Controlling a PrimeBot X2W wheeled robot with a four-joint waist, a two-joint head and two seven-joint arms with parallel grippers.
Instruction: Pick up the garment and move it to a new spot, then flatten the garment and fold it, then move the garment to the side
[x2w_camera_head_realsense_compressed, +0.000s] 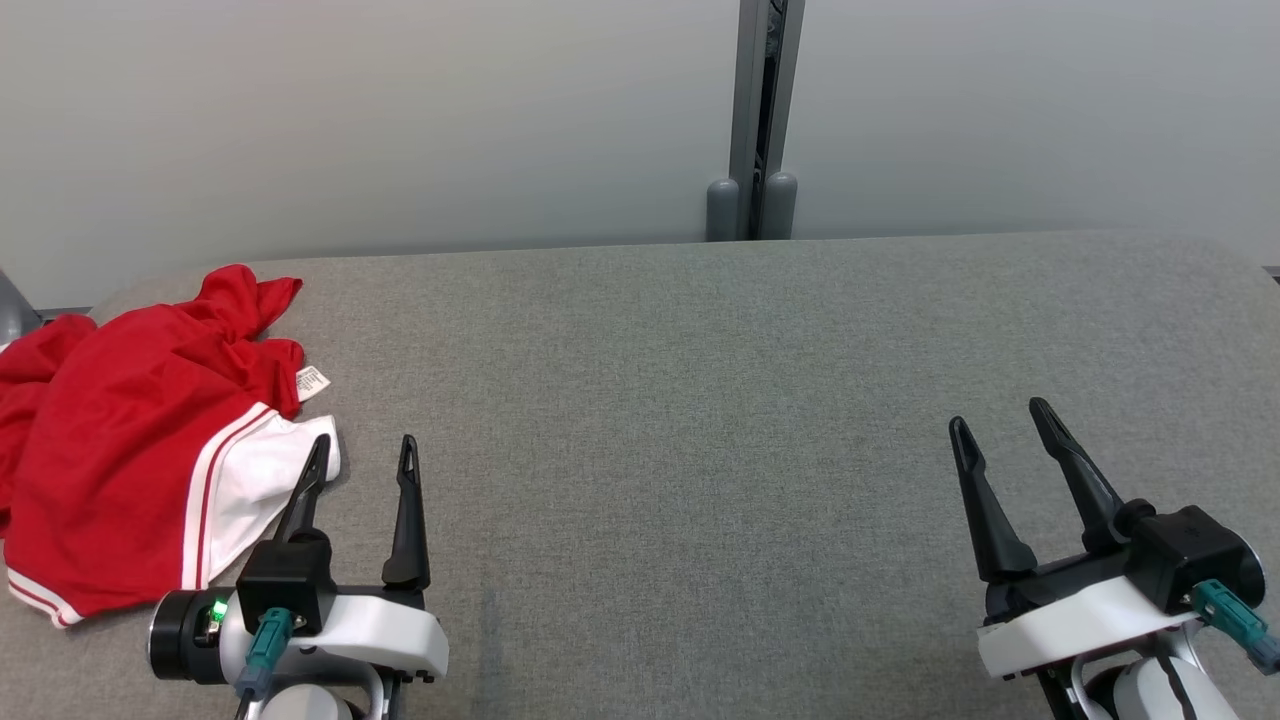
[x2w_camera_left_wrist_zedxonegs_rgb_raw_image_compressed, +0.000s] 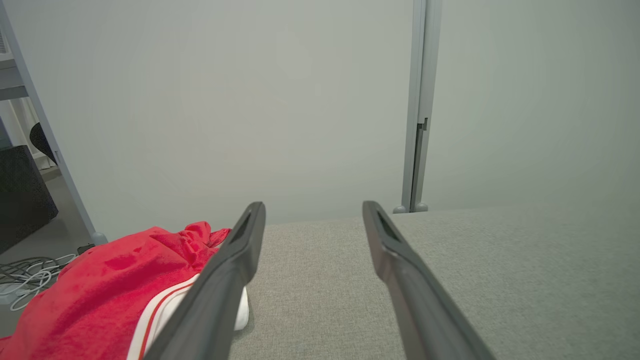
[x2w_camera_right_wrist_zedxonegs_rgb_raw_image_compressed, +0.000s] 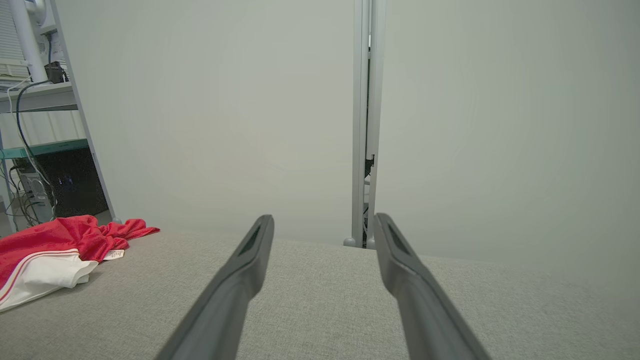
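Observation:
The garment is a crumpled red piece with a white panel and white stripes, lying at the far left of the grey table. It also lies low on the left in the left wrist view and at the left edge in the right wrist view. My left gripper stands open just right of the garment's white corner, holding nothing. My right gripper stands open over bare table at the lower right, far from the garment.
A pale partition wall with a grey post runs behind the table's far edge. Beyond the table's left end stand a shelf with cables and a dark box. Loose white cables lie on the floor there.

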